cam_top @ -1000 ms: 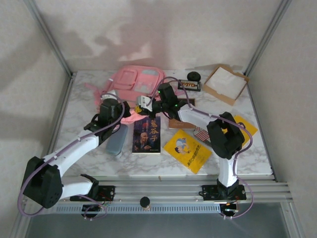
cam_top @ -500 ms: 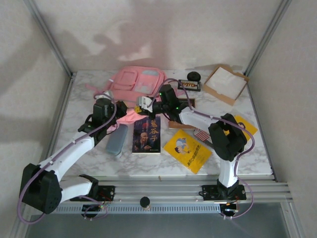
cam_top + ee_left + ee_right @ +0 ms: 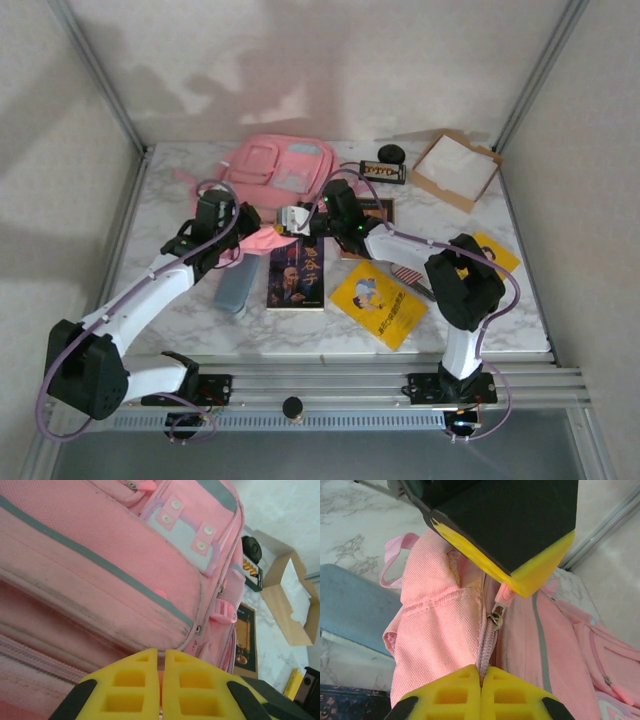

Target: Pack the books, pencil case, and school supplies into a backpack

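The pink backpack (image 3: 272, 165) lies at the back of the table, with a fold of its fabric (image 3: 264, 239) drawn toward the front between my two grippers. My left gripper (image 3: 161, 652) is shut on the pink zipper pull (image 3: 504, 595). My right gripper (image 3: 481, 670) is shut on the zipper seam just below that pull. The grey-blue pencil case (image 3: 235, 285) lies under the left arm. A dark blue book (image 3: 297, 272), a yellow book (image 3: 378, 303) and the striped school supplies (image 3: 408, 272) lie in front. A brown book (image 3: 245, 642) sits beside the backpack.
A cardboard tray (image 3: 455, 168) stands at the back right, with a black item bearing orange marks (image 3: 384, 172) and a black round object (image 3: 391, 153) beside it. A second yellow book (image 3: 500, 255) peeks out behind the right arm. Metal frame posts line both sides.
Both grippers stay shut on the backpack. The right gripper has shifted slightly toward the front, and the left wrist has moved a little, keeping the pink fold stretched between them.
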